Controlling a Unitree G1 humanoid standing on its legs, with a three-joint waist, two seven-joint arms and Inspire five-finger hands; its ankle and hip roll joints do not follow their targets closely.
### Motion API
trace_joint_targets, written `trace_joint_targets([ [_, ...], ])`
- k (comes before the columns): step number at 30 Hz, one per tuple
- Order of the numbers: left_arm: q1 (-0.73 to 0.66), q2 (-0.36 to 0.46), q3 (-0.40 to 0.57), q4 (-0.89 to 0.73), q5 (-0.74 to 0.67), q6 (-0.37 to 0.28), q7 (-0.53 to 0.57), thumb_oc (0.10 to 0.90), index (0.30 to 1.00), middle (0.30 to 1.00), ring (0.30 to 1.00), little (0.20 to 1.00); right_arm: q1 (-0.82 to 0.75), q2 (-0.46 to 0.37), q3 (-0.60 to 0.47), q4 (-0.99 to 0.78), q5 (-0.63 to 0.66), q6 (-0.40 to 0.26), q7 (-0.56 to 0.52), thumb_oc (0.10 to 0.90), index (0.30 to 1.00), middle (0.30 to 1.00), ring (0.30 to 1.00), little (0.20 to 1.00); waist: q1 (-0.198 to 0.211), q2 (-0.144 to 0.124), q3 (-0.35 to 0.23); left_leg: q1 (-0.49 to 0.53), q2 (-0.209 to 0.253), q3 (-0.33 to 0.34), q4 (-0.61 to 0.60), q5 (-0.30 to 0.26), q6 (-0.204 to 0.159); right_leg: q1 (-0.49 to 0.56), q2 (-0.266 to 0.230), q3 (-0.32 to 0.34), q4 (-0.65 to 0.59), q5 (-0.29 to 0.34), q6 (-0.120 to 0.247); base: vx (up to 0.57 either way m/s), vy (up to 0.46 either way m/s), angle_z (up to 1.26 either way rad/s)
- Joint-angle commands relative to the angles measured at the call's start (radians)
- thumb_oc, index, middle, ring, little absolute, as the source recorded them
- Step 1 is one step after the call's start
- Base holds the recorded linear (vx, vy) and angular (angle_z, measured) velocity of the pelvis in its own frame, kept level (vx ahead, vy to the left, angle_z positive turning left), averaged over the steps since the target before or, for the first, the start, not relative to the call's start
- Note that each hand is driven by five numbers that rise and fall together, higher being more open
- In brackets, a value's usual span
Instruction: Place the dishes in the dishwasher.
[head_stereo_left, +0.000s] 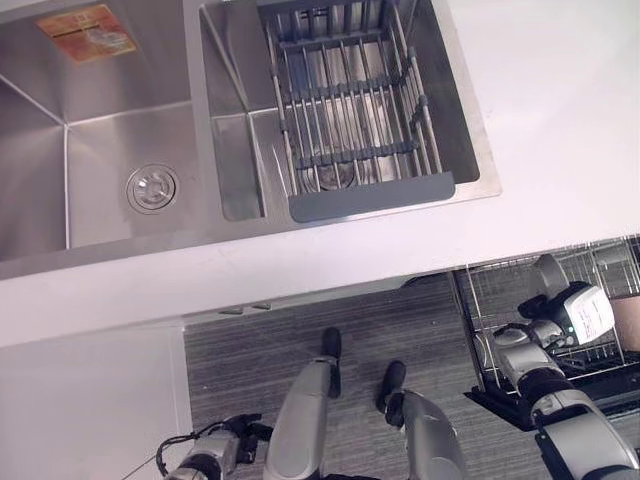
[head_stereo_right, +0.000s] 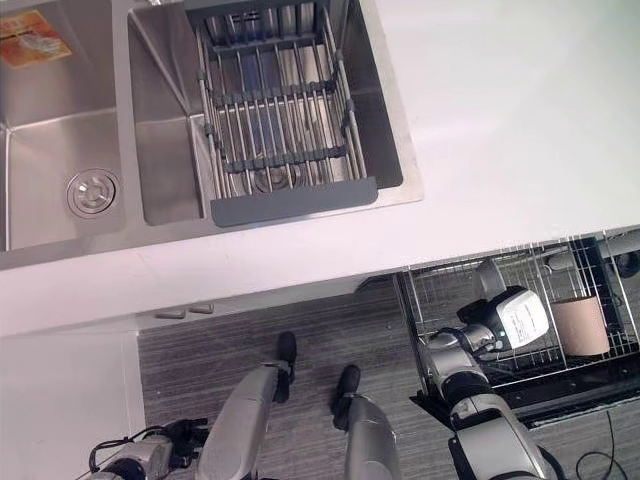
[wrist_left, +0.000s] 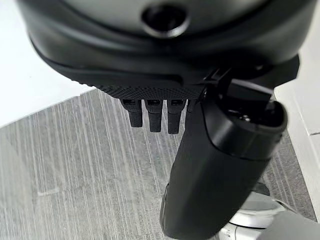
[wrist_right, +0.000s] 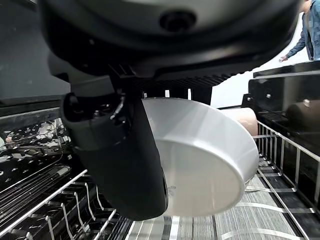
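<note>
A white bowl (wrist_right: 200, 160) sits in the right robot hand (head_stereo_right: 500, 325), tilted on its side with its base turned toward the wrist camera; the thumb is curled against the base and the fingers reach over the rim, so the hand is clasped round it. The bowl hangs over the wire dishwasher rack (head_stereo_right: 450, 290), pulled out below the bench's front edge at its right end. A tan cup (head_stereo_right: 580, 325) lies in the rack just beside the hand. The left robot hand (wrist_left: 155, 115) hangs low over the grey striped floor (head_stereo_left: 260, 360), fingers open, holding nothing. On the white bench (head_stereo_left: 560, 120), a steel double sink (head_stereo_left: 100, 150) carries a grey drying rack (head_stereo_left: 350, 110) in its right basin. A person's arm (wrist_right: 300, 42) shows far behind the dishwasher.
</note>
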Motion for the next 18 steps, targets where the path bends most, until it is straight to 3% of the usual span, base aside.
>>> trace_joint_targets([
  [1, 0.054, -0.024, -0.034, 0.029, -0.033, 0.020, 0.016, 0.800, 0.900, 0.900, 0.900, 0.900, 0.001, -0.101, -0.022, 0.017, -0.023, -0.013, -0.150, 0.400, 0.300, 0.300, 0.300, 0.300, -0.012, 0.053, -0.013, 0.057, -0.013, -0.033, -0.078, -0.057, -0.020, -0.039, 0.032, 0.000, 0.089, -0.038, -0.005, -0.04, 0.033, -0.10],
  [13, -0.010, -0.044, -0.068, 0.028, -0.058, 0.010, 0.012, 0.800, 0.900, 0.900, 0.900, 0.900, -0.112, -0.097, 0.054, 0.071, -0.080, -0.027, -0.240, 0.400, 0.300, 0.300, 0.300, 0.300, -0.012, 0.091, -0.013, -0.082, -0.023, -0.008, -0.078, -0.013, -0.018, -0.226, 0.015, 0.016, 0.200, -0.062, -0.023, -0.04, 0.025, -0.06],
  [18, -0.011, -0.049, -0.072, 0.031, -0.064, 0.010, 0.000, 0.800, 0.900, 0.900, 0.900, 0.900, -0.116, -0.118, 0.066, 0.075, -0.086, -0.024, -0.247, 0.400, 0.300, 0.300, 0.300, 0.300, -0.024, 0.090, -0.013, -0.103, -0.038, -0.016, -0.078, -0.023, -0.027, -0.263, 0.013, 0.042, 0.241, -0.100, -0.020, 0.03, 0.002, 0.04],
])
